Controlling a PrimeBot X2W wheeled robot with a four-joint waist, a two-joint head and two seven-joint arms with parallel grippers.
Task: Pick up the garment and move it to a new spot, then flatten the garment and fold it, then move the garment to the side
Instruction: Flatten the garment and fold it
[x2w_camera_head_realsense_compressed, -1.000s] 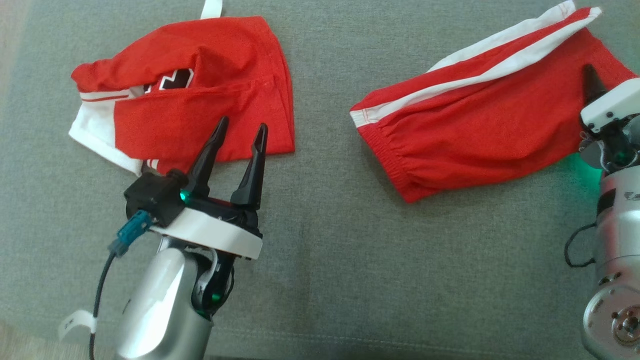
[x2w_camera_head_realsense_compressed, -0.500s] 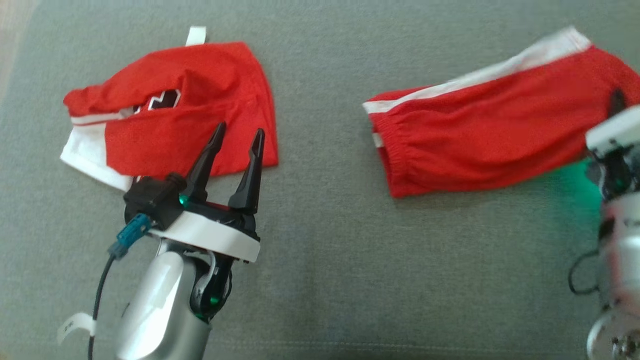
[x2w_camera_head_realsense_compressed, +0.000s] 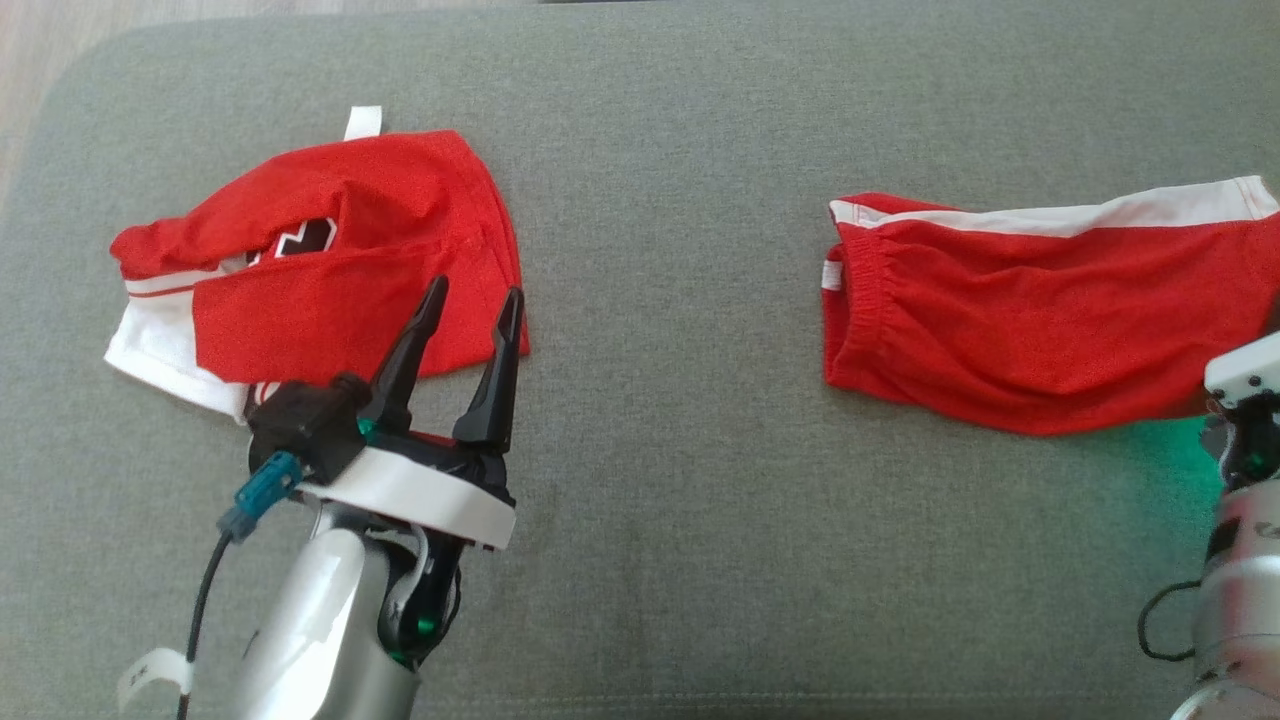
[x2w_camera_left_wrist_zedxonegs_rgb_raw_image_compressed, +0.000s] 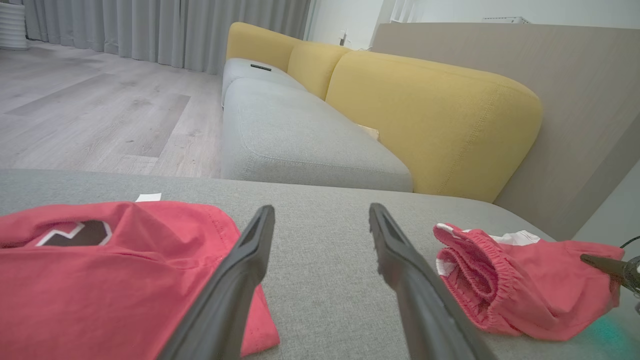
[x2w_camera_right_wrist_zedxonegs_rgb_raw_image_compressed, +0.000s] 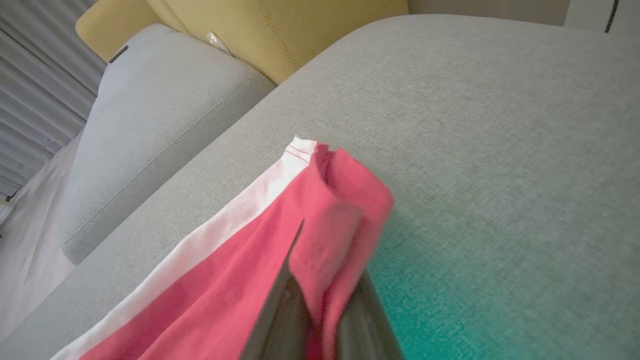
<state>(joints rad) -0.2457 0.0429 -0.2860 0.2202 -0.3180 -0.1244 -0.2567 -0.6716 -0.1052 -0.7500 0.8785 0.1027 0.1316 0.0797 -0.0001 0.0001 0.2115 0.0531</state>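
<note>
Right gripper (x2w_camera_right_wrist_zedxonegs_rgb_raw_image_compressed: 317, 320): jaws closed down narrow on the right end of the red shorts (x2w_camera_head_realsense_compressed: 1030, 340). My right wrist view shows a fold of red cloth pinched between the two dark fingers (x2w_camera_right_wrist_zedxonegs_rgb_raw_image_compressed: 272, 320), with the white side stripe running off to the left of the pinch. The shorts lie on the right side of the grey cushion (x2w_camera_head_realsense_compressed: 680, 450), elastic waistband toward the middle, white stripe along the far edge, leg end at the gripper by the right edge of the head view. The waistband end rests on the cushion; I cannot tell whether the gripped end is clear of it. Left gripper (x2w_camera_head_realsense_compressed: 476, 292): jaws wide, nothing between them. Its fingertips sit over the near right corner of a folded red jersey (x2w_camera_head_realsense_compressed: 340, 270); contact with the cloth I cannot tell. The jersey lies on the left side of the cushion, well apart from the shorts, a white tab at its far edge and a black-and-white print showing in a fold. In the left wrist view, a yellow backrest (x2w_camera_left_wrist_zedxonegs_rgb_raw_image_compressed: 425, 115) and wood floor (x2w_camera_left_wrist_zedxonegs_rgb_raw_image_compressed: 100, 115) lie beyond the cushion.
</note>
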